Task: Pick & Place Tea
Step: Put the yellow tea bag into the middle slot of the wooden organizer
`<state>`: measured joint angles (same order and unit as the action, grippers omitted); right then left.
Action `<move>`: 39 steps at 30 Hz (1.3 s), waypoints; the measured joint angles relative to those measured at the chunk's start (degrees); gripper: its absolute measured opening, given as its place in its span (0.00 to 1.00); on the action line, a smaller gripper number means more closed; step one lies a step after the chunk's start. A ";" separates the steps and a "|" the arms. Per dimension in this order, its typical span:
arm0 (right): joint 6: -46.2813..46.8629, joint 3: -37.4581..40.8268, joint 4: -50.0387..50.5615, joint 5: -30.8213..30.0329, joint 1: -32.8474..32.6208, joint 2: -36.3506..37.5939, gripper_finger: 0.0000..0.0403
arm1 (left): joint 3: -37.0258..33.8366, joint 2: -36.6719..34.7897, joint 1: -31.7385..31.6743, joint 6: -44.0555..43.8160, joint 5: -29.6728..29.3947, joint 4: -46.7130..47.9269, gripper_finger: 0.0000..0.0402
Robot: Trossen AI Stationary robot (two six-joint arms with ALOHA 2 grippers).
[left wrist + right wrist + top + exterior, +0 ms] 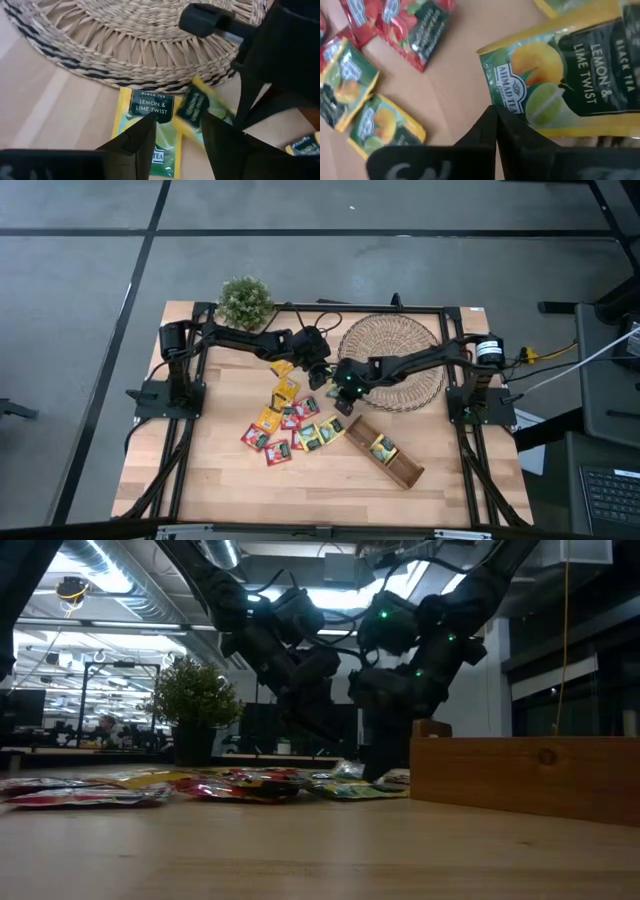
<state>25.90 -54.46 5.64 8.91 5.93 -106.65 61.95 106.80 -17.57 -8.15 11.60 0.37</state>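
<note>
Left wrist view: yellow-green "Lemon & Lime Twist" flat square tea sachet (150, 120) lies on light wooden table (45, 115), just beside round woven straw mat (135, 40); left gripper (175, 135) above it, fingers part open, empty. Right gripper (496, 127) pinched tight at edge of another yellow sachet (560, 80). Red/yellow sachets (290, 425) approx 7 o'clock of mat; long brown wooden tray (385, 450) at 6; small green potted plant (245, 302) at 9.

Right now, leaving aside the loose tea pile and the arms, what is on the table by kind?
Plant: 1
Mat: 1
Tray: 1
Sachet in tray: 1
Total: 4
</note>
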 joint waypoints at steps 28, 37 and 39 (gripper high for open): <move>-0.80 -0.74 -0.10 0.00 -2.15 -1.43 0.02 | 0.04 0.02 3.60 -6.36 -4.16 3.51 0.38; -0.77 -0.72 -0.18 -1.65 -4.74 -1.47 0.02 | 0.04 0.02 3.60 -10.68 -1.25 4.08 0.38; -0.80 -0.72 -0.28 -1.76 -5.02 -1.47 0.02 | 0.04 0.02 3.65 -11.39 0.52 4.36 0.38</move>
<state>25.10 -55.18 5.36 7.15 0.92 -108.12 62.00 106.83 -13.92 -19.54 12.12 4.73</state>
